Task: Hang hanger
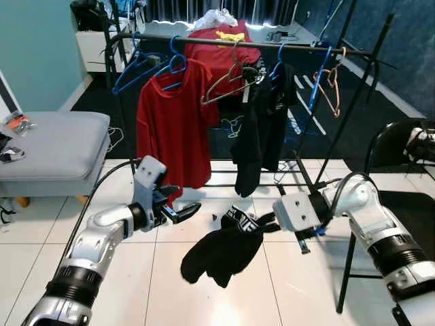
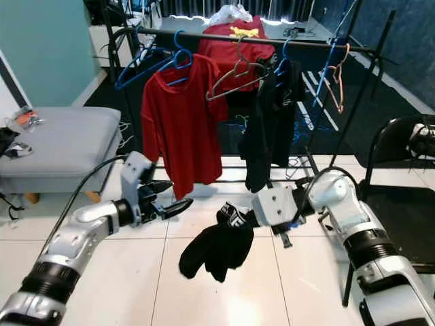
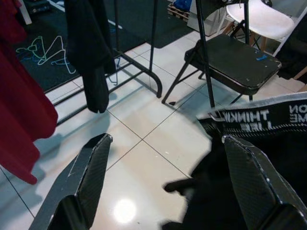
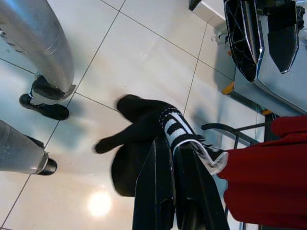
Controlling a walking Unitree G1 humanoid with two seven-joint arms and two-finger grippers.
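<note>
A black garment (image 1: 221, 255) with a white-lettered waistband hangs above the tiled floor, pinched at the waistband by my right gripper (image 1: 264, 221), which is shut on it. To its left my left gripper (image 1: 182, 204) is open and empty, pointing toward the garment (image 3: 254, 158). Behind stands a black clothes rack (image 1: 272, 44). On its rail hang a red shirt (image 1: 177, 129) on a blue hanger (image 1: 173, 64), black clothes (image 1: 262, 129), an empty brown hanger (image 1: 231, 78), an empty blue hanger (image 1: 136, 68) and a pink hanger (image 1: 331, 85).
A grey padded bench (image 1: 54, 146) stands at the left. On the right, close to my right arm, is a black folding chair (image 1: 401, 197). Loose wire hangers (image 3: 48, 50) lie on the dark carpet behind the rack. White tiles stretch below the garment.
</note>
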